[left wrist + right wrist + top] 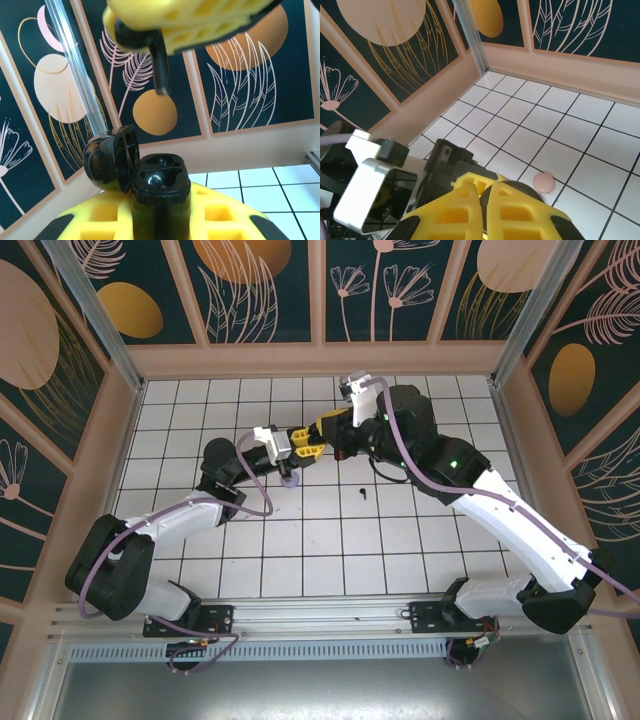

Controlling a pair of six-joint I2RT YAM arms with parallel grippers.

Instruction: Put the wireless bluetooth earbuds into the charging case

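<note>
Yellow and black on teal and white.
Yellow lattice fingers (100,220) on the left gripper (160,215); glossy black case (160,182) between them; black earbud (160,65) above; pink disc (543,182) beyond the right gripper (487,192), on white tiles (520,140) with dark lines; teal wall panels (250,90) with orange circles and pink leaf outlines.

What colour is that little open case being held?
The case is glossy black, clearest in the left wrist view.
</note>
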